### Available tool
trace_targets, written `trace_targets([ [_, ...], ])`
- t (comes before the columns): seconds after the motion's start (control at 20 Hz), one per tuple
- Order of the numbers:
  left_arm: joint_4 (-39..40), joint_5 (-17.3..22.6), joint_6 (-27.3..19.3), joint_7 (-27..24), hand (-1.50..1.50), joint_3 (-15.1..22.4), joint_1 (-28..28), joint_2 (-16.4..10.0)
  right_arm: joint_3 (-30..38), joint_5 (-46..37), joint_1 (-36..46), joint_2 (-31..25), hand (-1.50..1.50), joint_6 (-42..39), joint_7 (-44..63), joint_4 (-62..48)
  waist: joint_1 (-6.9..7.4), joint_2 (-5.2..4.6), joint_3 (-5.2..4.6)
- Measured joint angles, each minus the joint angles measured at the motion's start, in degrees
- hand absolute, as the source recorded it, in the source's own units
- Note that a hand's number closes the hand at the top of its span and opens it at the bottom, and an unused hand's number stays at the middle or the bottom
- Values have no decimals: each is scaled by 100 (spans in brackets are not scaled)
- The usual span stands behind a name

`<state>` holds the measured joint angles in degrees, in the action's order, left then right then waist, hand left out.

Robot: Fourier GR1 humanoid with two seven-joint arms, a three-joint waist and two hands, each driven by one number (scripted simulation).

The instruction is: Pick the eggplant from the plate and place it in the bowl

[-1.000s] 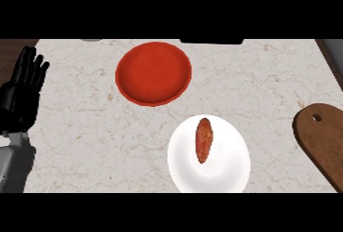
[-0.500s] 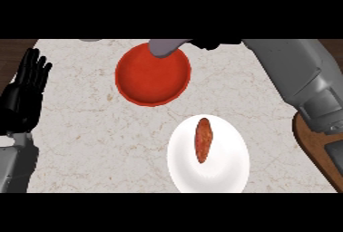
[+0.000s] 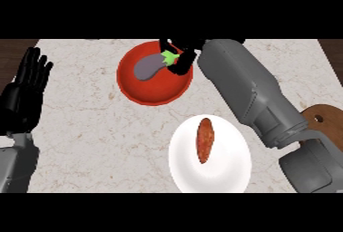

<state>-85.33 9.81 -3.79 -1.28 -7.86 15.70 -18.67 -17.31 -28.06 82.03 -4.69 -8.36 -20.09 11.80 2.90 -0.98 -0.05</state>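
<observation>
The right hand (image 3: pixel 188 54) is over the far rim of the red bowl (image 3: pixel 144 93), its black fingers pinched round the green stem end of the eggplant (image 3: pixel 148 67). Much of the hand is hidden behind its own grey forearm, which comes in from the lower right, and its top is cut off at the view's upper edge. The eggplant's grey-purple body lies over the bowl's inside; whether it touches the bowl cannot be told.

Nearer than the bowl is a white plate (image 3: pixel 231 170) with a long orange-brown vegetable (image 3: pixel 205 139) on it; its kind is hard to make out. Right of the bowl, a wooden board (image 3: pixel 328 118) is mostly hidden by the forearm. Left of the bowl, the left hand (image 3: pixel 28 93) rests open, fingers up.
</observation>
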Motion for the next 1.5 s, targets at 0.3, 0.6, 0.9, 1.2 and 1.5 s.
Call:
trace_targets([
  [0.3,-76,6,45,80,0,27,51,0,199,62,-192,334,-150,468,490,-473,75,-40,1],
  [0.6,1,-15,45,134,0,47,273,8,713,609,-481,438,-150,426,339,-483,163,-76,4],
  [0.9,16,-2,52,130,0,16,303,15,1373,1193,-691,394,-150,999,-174,-317,157,-93,8],
  [1.2,51,20,100,43,0,-28,249,17,1986,1684,-686,-102,-150,1252,-307,-331,161,-107,8],
  [1.5,98,12,130,34,0,-36,322,0,2456,2073,-827,-879,-150,840,-470,-448,183,-145,14],
])
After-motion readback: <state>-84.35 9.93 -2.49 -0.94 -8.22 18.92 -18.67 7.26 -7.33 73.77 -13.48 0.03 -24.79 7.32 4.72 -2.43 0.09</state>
